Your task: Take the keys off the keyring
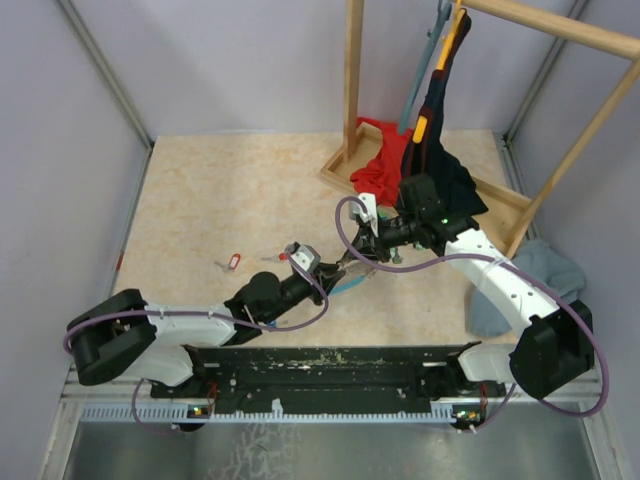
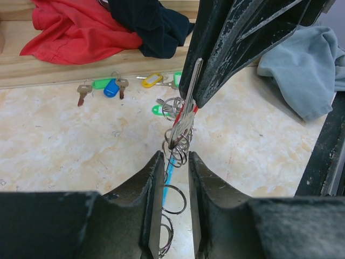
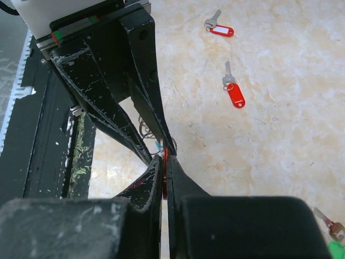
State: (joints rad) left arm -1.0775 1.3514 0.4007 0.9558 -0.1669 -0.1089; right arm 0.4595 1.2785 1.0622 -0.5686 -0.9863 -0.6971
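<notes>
1 key (image 2: 180, 127), its red tag showing only as a thin sliver, is pinched edge-on in the right gripper (image 3: 164, 162), whose fingers are pressed together on it. The key hangs on the keyring (image 2: 168, 178), a string of grey metal rings with a light-blue sleeve. From the right gripper's tips it runs down into the narrow gap of the left gripper (image 2: 173, 162), whose fingers are slightly open around the sleeve and rings. The 2 grippers meet tip to tip well above the table (image 1: 200, 200).

Beyond the left gripper's tips, several loose keys (image 2: 110, 89) with green, blue and yellow tags lie on the table. Ahead of the right gripper and off to its right, 2 keys with red tags (image 3: 233, 93) lie apart from each other.

Farther beyond the left gripper, a red cloth (image 2: 81, 29) and a dark garment (image 2: 145, 21) lie on a wooden base (image 2: 54, 73). A grey-blue cloth (image 2: 307, 65) lies to the right.
</notes>
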